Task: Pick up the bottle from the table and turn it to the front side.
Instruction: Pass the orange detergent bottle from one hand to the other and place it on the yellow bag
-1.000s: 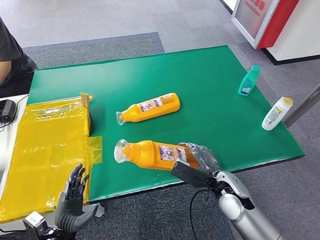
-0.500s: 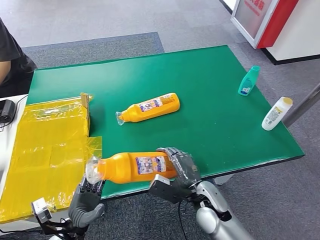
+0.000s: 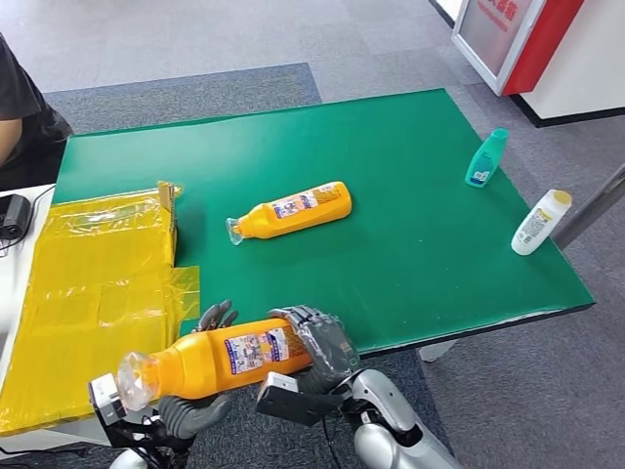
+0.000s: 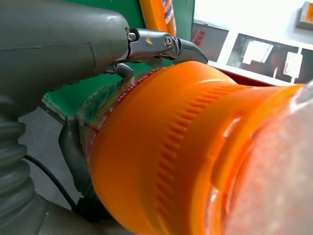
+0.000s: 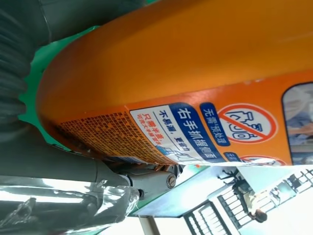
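Note:
An orange bottle (image 3: pixel 229 357) with a clear cap and a printed label is held lying on its side in the air, just off the front edge of the green table (image 3: pixel 413 147). My right hand (image 3: pixel 324 342) grips its base end. My left hand (image 3: pixel 190 412) is open around the bottle near the neck, with fingers (image 3: pixel 214 315) showing behind it. In the left wrist view the left hand (image 4: pixel 55 44) is open around the ridged orange shoulder of the bottle (image 4: pixel 166 147). The right wrist view shows the bottle's label (image 5: pixel 207 127) close up against my right hand (image 5: pixel 48 166).
A second orange bottle (image 3: pixel 295 210) lies mid-table. A teal bottle (image 3: pixel 486 158) and a white bottle (image 3: pixel 540 222) stand near the right edge. A yellow plastic sheet (image 3: pixel 88 283) covers the left side. A person (image 3: pixel 19 107) sits at the far left.
My right hand lifted the bottle off the table and carried it left and toward me. My left hand rose from beside the yellow sheet and reached, open, around the bottle near the neck.

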Action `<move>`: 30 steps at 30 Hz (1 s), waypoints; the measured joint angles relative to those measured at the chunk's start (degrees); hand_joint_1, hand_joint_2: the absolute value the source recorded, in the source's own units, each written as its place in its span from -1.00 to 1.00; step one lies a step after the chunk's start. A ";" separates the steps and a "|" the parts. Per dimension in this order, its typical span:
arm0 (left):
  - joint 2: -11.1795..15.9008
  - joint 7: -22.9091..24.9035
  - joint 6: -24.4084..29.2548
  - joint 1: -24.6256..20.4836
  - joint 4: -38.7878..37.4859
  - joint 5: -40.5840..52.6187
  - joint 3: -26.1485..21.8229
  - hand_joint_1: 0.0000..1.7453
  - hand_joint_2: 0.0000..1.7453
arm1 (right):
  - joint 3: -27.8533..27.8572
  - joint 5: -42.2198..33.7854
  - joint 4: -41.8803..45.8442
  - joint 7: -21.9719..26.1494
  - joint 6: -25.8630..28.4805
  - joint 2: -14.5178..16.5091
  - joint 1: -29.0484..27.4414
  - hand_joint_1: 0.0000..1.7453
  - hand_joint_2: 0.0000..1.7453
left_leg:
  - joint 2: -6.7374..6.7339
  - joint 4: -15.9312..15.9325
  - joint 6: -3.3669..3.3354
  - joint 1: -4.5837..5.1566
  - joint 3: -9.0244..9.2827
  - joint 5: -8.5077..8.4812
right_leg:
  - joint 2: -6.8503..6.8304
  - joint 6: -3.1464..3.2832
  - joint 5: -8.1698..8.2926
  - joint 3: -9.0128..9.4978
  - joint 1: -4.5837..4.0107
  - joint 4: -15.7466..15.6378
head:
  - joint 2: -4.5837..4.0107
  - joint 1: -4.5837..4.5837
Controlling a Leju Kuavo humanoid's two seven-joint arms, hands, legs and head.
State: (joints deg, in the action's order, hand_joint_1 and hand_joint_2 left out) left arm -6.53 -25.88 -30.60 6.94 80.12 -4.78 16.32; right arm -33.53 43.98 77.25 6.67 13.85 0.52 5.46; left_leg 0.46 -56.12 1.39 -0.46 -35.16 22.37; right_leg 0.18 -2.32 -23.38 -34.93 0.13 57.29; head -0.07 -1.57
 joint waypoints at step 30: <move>1.78 0.73 26.04 1.45 9.01 28.07 3.91 1.00 1.00 | -0.38 1.22 1.50 -2.58 -0.08 -0.11 -2.12 -1.00 1.00 | 0.00 0.00 0.00 0.00 -0.01 0.01 | 0.00 0.00 0.00 -0.03 0.00 0.00 | 0.00 0.01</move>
State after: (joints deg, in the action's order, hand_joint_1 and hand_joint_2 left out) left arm -4.75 -25.15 -4.56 8.39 89.12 23.30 20.22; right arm -33.91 45.20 78.75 4.09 13.77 0.42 3.34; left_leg 0.45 -56.12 1.39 -0.45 -35.17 22.38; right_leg 0.18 -2.33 -23.39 -34.96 0.13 57.29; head -0.07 -1.56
